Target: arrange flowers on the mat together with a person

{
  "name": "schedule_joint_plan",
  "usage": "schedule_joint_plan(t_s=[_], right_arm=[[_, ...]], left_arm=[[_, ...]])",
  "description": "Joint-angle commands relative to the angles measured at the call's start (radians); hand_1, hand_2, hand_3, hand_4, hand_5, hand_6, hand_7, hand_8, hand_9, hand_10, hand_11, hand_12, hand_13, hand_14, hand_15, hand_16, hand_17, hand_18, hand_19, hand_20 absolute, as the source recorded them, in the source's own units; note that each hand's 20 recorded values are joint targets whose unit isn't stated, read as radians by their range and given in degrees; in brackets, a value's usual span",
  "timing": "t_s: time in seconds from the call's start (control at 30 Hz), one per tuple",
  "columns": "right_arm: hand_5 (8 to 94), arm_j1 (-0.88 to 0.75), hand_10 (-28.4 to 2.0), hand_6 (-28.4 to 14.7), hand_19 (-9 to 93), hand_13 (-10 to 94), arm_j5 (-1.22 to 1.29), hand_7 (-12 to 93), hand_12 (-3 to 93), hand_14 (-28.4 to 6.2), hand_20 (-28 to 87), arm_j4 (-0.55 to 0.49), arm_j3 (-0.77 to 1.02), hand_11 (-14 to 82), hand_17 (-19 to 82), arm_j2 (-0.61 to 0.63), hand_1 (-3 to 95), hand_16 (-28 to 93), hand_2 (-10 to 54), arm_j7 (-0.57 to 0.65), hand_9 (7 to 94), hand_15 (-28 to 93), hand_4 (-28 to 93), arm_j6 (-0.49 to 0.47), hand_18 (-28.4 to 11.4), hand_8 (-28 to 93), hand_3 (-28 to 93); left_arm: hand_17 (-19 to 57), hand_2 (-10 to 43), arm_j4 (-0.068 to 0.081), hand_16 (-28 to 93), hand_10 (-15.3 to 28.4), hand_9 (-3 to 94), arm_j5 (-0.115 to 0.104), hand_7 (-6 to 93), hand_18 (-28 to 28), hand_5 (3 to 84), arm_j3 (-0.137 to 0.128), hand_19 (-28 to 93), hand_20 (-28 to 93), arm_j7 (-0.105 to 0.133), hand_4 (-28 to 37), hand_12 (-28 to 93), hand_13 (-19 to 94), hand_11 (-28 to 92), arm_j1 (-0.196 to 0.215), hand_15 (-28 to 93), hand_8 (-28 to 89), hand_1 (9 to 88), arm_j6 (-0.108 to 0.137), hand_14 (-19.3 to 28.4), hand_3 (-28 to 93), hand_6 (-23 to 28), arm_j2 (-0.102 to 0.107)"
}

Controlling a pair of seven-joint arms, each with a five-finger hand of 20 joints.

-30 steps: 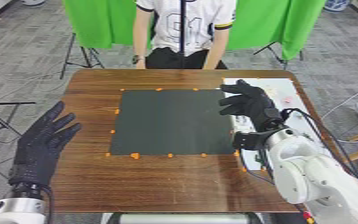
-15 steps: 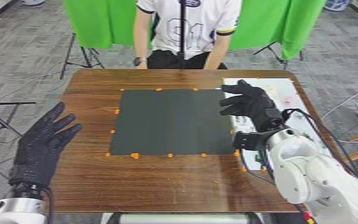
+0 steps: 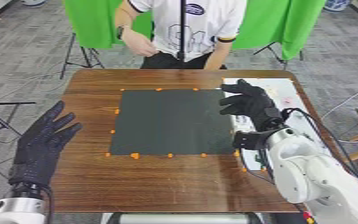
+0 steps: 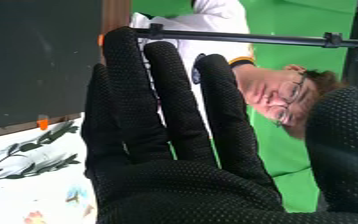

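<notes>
**Thin leafy green sprigs (image 4: 31, 146) lie off the flat dark-grey mat (image 3: 171, 122)**

The sprigs rest on a white sheet (image 3: 285, 92) just beside the mat, at the right of the brown wooden counter (image 3: 175, 187). Small orange marks (image 3: 135, 156) dot the mat's edges. Above the sheet, the black-gloved right robot hand (image 3: 257, 104) is released, holding nothing. The left robot hand (image 3: 37, 150), also released, hangs by the counter's left edge, fingers extended.
</notes>
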Motion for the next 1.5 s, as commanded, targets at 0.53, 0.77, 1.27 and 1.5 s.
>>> schedule_joint_plan(t_s=[0.53,0.77,1.27,1.5], right_arm=[[54.2,0.001,-20.9,-3.0,58,49,-0.002,12,14.5,-21.9,11,-0.006,0.002,18.2,11,0.001,13.4,9,12.7,-0.003,59.2,51,-24,0.007,-26.8,-12,75],[54.1,-0.001,-20.9,-3.0,58,49,-0.001,12,14.5,-21.9,11,-0.005,0.005,18.2,11,-0.002,13.5,9,12.7,-0.004,59.2,51,-24,0.003,-26.8,-12,75],[54.2,0.0,-20.9,-3.0,58,49,-0.003,12,14.6,-21.9,11,-0.007,0.005,18.2,11,-0.003,13.6,9,12.7,-0.001,59.2,51,-24,0.005,-26.8,-12,75],[54.3,0.002,-20.9,-3.0,58,49,-0.001,12,14.5,-21.9,11,-0.007,0.001,18.2,11,0.001,13.6,9,12.7,-0.004,59.3,51,-24,0.007,-26.8,-12,75]], left_arm=[[-10.3,9.1,0.0,-6,15.0,29.1,0.002,10.0,16.9,31.6,0.006,36,15,-0.009,-24.9,11,18,19,0.013,44,-9,22.4,0.003,21.2,74,5.0,-0.006],[-10.3,9.2,0.0,-6,15.0,29.1,-0.008,10.1,16.9,31.6,0.007,36,15,-0.003,-24.9,11,18,19,0.013,44,-9,22.3,0.007,21.2,74,5.0,0.003],[-10.3,9.0,0.0,-6,15.0,29.1,0.001,10.1,16.9,31.9,0.004,36,15,-0.011,-24.8,11,18,19,0.014,45,-9,22.4,-0.002,21.2,74,5.3,-0.003],[-10.3,9.0,-0.001,-6,15.0,29.2,-0.005,10.1,16.9,32.0,0.005,36,15,0.0,-24.8,11,18,19,0.022,45,-9,22.4,0.003,21.2,74,5.4,0.003]])
